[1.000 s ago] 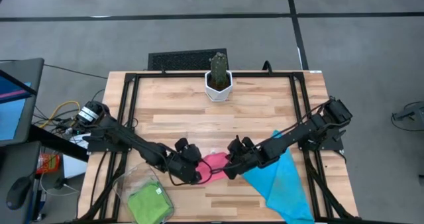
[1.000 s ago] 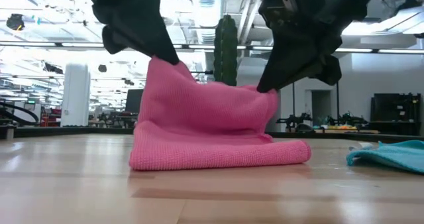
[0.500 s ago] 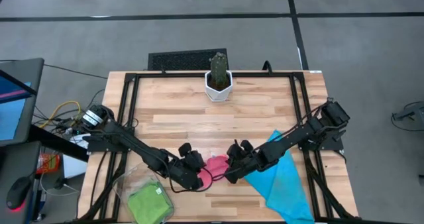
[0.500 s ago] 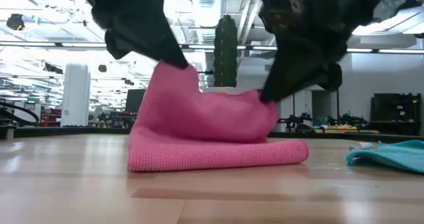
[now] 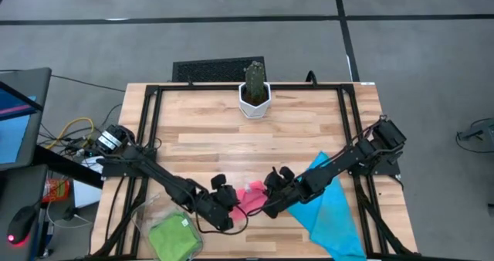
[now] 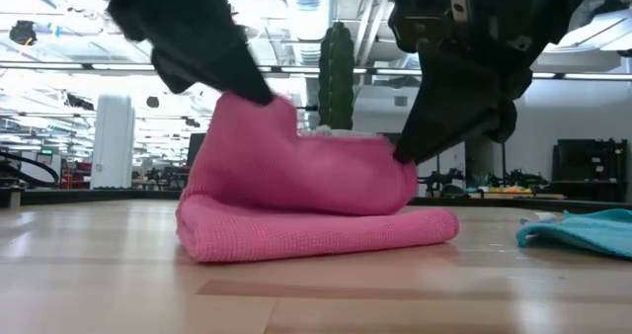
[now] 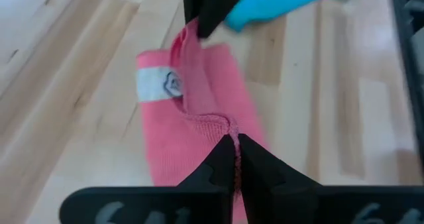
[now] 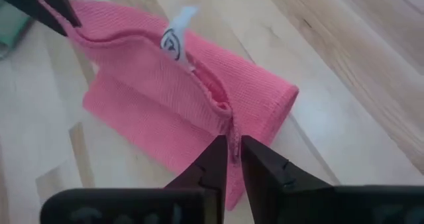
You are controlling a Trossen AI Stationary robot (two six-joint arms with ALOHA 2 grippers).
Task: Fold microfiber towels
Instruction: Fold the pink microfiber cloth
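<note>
A hot pink microfiber towel (image 6: 306, 201) lies doubled on the wooden table near its front edge, its upper layer raised between my two grippers. My left gripper (image 6: 275, 99) is shut on the raised edge's left corner, and my right gripper (image 6: 401, 156) is shut on its right corner. From above, the pink towel (image 5: 248, 193) shows between my left gripper (image 5: 231, 207) and my right gripper (image 5: 267, 202). A white label (image 8: 175, 32) sticks out of the raised edge. A sky blue towel (image 5: 332, 207) lies spread at the right. My left gripper pinches the pink towel's hemmed edge (image 7: 225, 126) at one corner between its two fingers, slanting down from the table's left. That corner is held up, and the fold below rests on the table. My right gripper pinches the hemmed edge (image 8: 230, 121) at the other corner between its fingertips, slanting down from the table's right. The cloth between the two corners sags a little (image 6: 336, 141).
A clear plastic bin (image 5: 158, 215) with a light green towel (image 5: 174, 234) sits at the near left corner. A potted cactus (image 5: 254, 91) stands at the far edge's middle. A black frame rail (image 5: 150, 130) runs round the table. Bare wood lies between cactus and grippers.
Both grippers have moved toward the table's near edge and down, carrying the pink towel's raised edge with them. The upper layer has sunk and come over the lower layer, while the fold on the table has stayed about where it was.
</note>
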